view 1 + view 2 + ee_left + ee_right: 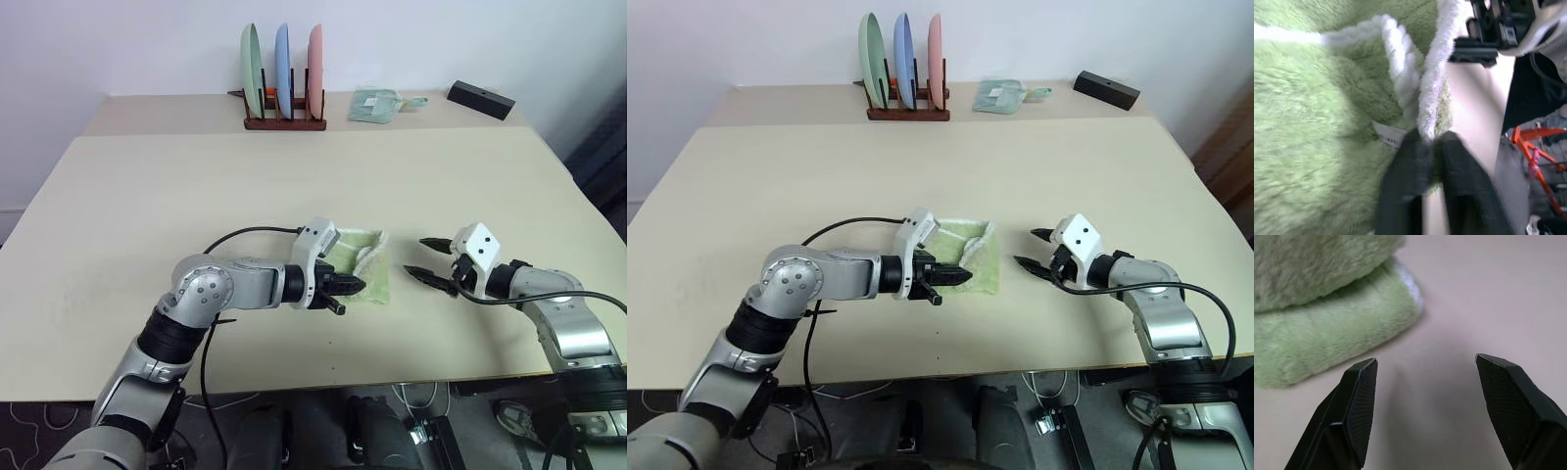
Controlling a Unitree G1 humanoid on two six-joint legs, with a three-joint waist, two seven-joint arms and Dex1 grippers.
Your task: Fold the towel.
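Note:
The towel [376,278], light green terry with white edging, lies folded on the table [294,186] between my two arms. My left gripper [351,297] reaches across to its near side. In the left wrist view, the left gripper [1431,139] is shut on the towel's [1312,122] raised white edge, which is pinched at the fingertips. A small white label shows beside the fingers. My right gripper [419,257] hangs open just right of the towel, pointing at it, apart from it. The right wrist view shows the folded layers of the towel [1327,338] beyond the right gripper [1425,364], with bare table between its fingers.
A wooden rack [284,122] holding three upright plates stands at the back of the table. Right of it lie a mint-green flat packet [372,105] and a black box [480,99]. The table's front edge [392,377] runs close below both grippers.

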